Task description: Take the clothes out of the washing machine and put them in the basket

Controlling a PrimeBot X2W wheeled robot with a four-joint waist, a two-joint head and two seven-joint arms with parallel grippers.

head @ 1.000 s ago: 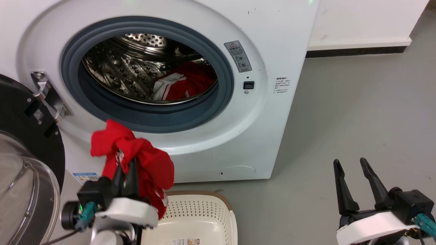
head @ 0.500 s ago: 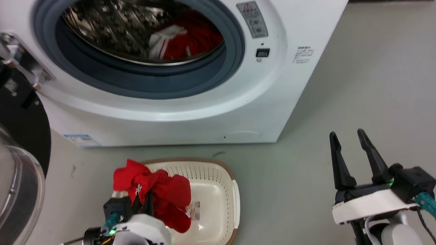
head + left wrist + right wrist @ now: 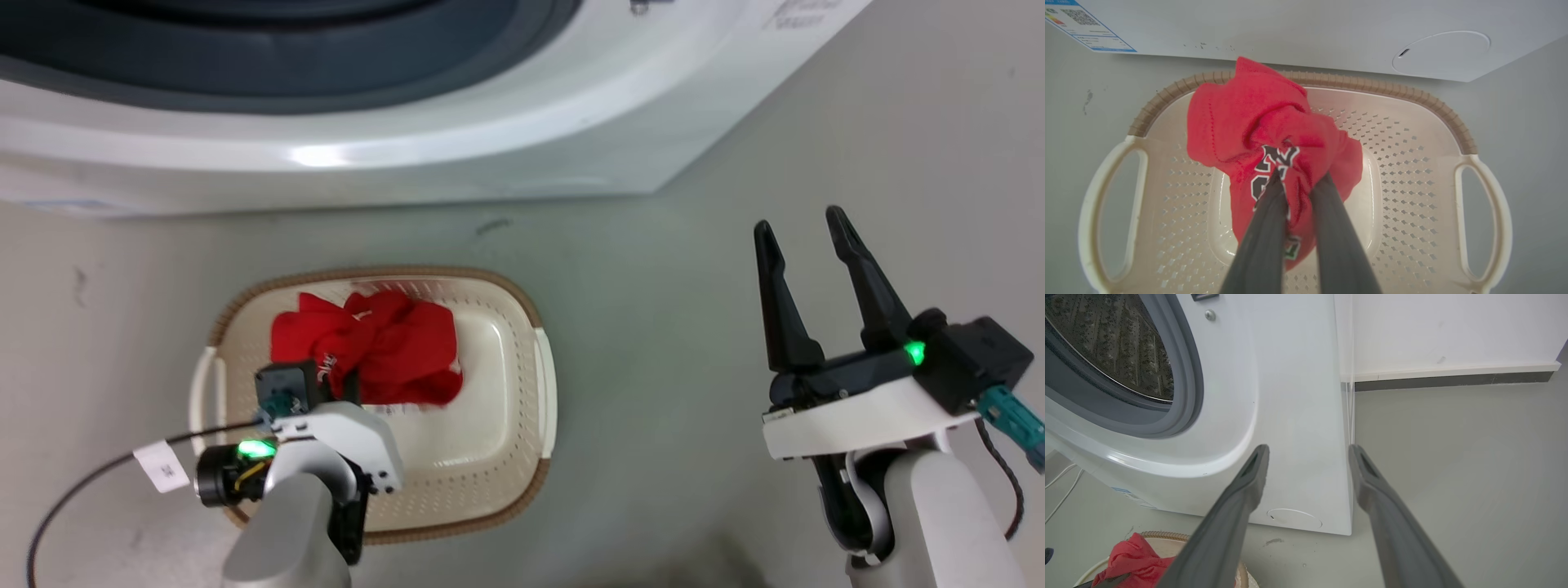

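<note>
Black tapered fingers [image 3: 780, 302], white wrist shells [image 3: 849, 420]

Grey floor [image 3: 702, 269], smooth, one dark scuff [image 3: 490, 226] on it. White wall [image 3: 1453, 326] with dark skirting strip [image 3: 1453, 379]. Thin white cords [image 3: 1063, 473] near the floor.

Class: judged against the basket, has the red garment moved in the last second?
Yes. The red garment has come down from in front of the washing machine into the basket, with the left gripper shut on it.
</note>
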